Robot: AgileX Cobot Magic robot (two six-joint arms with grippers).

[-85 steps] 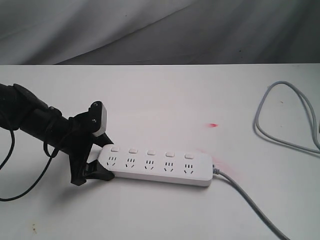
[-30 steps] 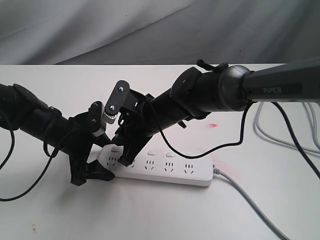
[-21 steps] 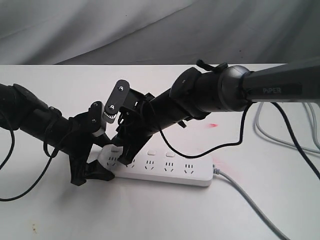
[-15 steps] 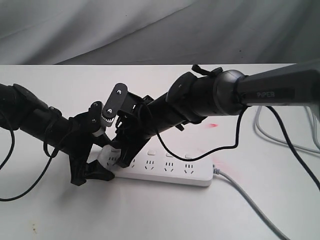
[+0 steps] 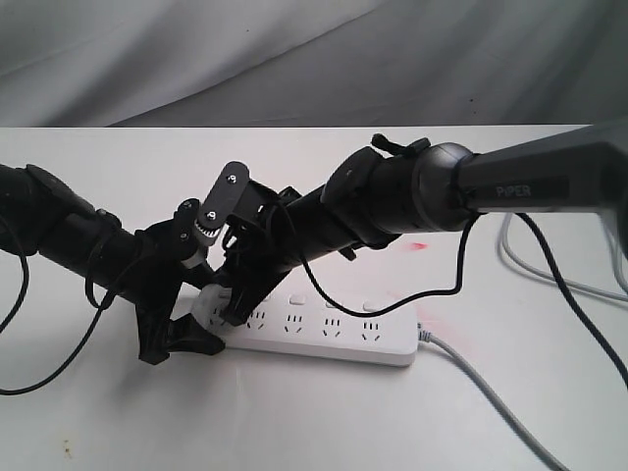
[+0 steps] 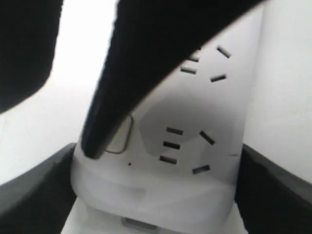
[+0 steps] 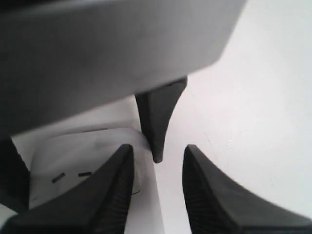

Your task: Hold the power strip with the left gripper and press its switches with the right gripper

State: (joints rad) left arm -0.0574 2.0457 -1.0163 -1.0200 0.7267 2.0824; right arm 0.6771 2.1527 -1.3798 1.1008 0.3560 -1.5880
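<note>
On the left of the exterior view, a slim black arm with loose cables point(image 5: 59, 294) reaches in low over the white counter point(image 5: 294, 422). Its left end effector point(image 5: 201, 319) is clamped on the rounded left end of the power strip point(image 5: 324, 339). The left wrist view shows one black finger point(image 6: 34, 187) pressed against each long side of the strip point(image 6: 204, 107).

Just to the right, the right end effector point(image 5: 232, 312) points steeply down over that same end, a black plate with silver screws point(image 5: 223, 194) standing up behind it. In the right wrist view its two fingers point(image 7: 105, 195) stand a narrow gap apart with a dark fingertip showing between them, and the strip's end point(image 7: 73, 156) lies beneath one of them. In the left wrist view, one dark fingertip point(image 6: 100, 139) sits on the edge of the leftmost button point(image 6: 122, 139); how hard it presses cannot be told.

The other switches point(image 5: 371, 306) run rightward along the strip, each above its socket. The strip lies flat on the counter, slightly slanted. The thick grey arm marked "PIPER" point(image 5: 520, 186) stretches away to the right edge. A small red spot point(image 5: 420, 244) marks the counter beneath it. The grey cord point(image 5: 481, 392) leaves the strip's right end toward the lower right, and a loop of it point(image 5: 520, 255) lies at the far right.
</note>
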